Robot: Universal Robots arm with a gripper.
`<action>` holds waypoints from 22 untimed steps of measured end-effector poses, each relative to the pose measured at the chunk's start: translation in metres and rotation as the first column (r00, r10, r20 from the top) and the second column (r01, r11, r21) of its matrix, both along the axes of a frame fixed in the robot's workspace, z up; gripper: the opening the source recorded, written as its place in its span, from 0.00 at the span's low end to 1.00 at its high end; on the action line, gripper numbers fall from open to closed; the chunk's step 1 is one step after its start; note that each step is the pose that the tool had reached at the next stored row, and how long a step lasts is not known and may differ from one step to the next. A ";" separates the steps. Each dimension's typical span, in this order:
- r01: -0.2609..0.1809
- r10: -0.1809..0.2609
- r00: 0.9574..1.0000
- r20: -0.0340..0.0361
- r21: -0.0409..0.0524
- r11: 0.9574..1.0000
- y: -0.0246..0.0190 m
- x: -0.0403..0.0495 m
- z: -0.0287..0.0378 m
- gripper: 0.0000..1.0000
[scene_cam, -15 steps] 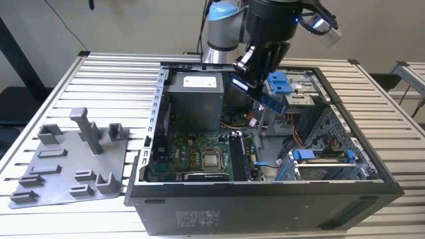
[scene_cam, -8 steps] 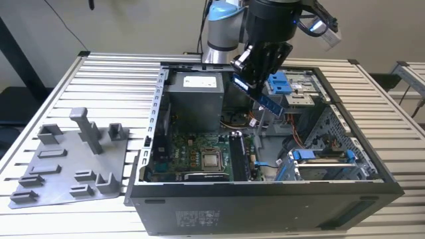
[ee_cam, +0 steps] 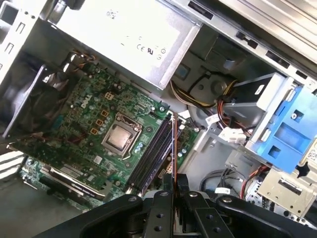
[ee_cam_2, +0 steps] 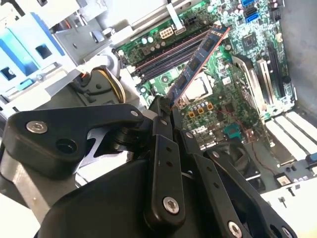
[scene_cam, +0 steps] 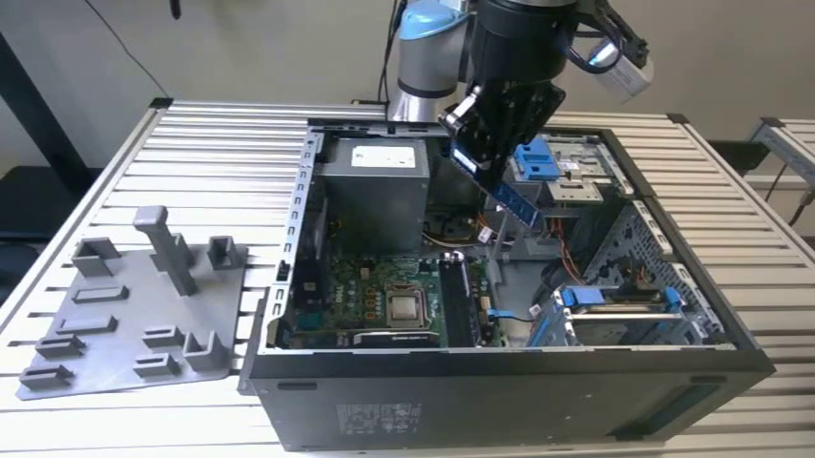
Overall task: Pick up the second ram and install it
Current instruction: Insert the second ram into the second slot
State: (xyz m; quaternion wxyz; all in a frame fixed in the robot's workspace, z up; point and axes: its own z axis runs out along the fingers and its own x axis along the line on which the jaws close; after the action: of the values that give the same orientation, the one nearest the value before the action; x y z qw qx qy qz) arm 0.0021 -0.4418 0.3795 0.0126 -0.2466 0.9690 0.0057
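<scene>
My gripper point(scene_cam: 484, 143) is shut on the second ram point(scene_cam: 510, 196), a thin blue-sided stick that slants down out of the fingers above the open computer case point(scene_cam: 510, 401). In the second wrist view the ram point(ee_cam_2: 200, 59) reaches from the gripper point(ee_cam_2: 166, 106) out over the green motherboard point(ee_cam_2: 233, 99). It hangs clear of the long black slots point(ee_cam_2: 171, 52). Edge-on in the first wrist view, the ram point(ee_cam: 174, 144) is a dark strip running from the gripper point(ee_cam: 176, 181) beside the slots point(ee_cam: 151, 153), above them.
Inside the case are a grey power supply point(scene_cam: 376, 181), a processor socket point(scene_cam: 407, 307), bundled cables point(ee_cam: 223, 106) and blue drive brackets point(scene_cam: 612, 310). A grey holder plate point(scene_cam: 140, 315) with upright pegs lies on the slatted table at the exterior view's left.
</scene>
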 end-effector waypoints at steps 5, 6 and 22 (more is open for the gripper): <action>0.077 -0.077 0.997 0.000 0.000 0.997 0.0000 0.0000 -0.0007 0.14; 0.094 -0.094 0.996 0.000 0.000 0.996 0.0000 0.0000 -0.0009 0.14; 0.342 -0.342 0.940 0.000 0.000 0.940 0.0000 0.0000 -0.0031 0.14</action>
State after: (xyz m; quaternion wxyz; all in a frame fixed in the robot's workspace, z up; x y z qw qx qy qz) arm 0.0021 -0.4418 0.3764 0.0134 -0.0746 0.9971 0.0034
